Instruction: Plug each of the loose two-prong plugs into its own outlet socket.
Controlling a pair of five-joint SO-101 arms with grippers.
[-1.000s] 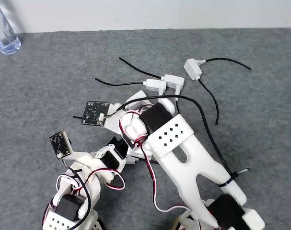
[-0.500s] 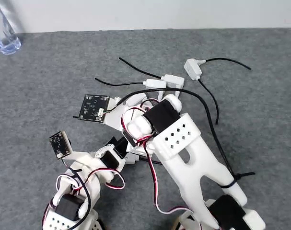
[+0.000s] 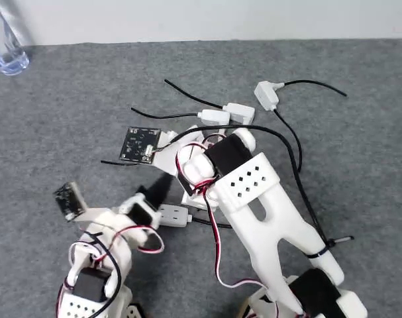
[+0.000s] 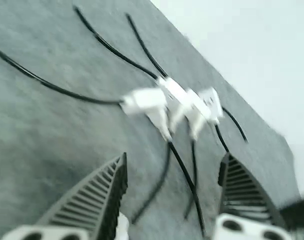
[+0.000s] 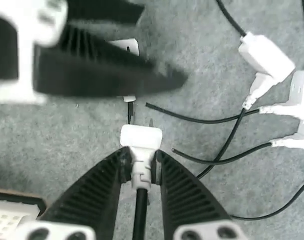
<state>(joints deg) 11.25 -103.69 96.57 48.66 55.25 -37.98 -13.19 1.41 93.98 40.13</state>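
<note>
Leftward the left arm (image 3: 101, 255) has swung, uncovering a white outlet socket (image 3: 174, 214) on the grey mat (image 3: 61, 106).
Left gripper (image 4: 174, 157) gapes wide; right gripper (image 5: 140, 153) clamps a white two-prong plug (image 5: 140, 136), black-corded, prongs apparently facing that socket.

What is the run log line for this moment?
left gripper: jaws open, empty | right gripper: jaws shut on plug | plug: not yet in socket

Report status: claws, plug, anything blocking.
Right claw shut on plug. Plug short of socket, not inserted. Left claw open, empty; its finger crosses between plug and socket.
</note>
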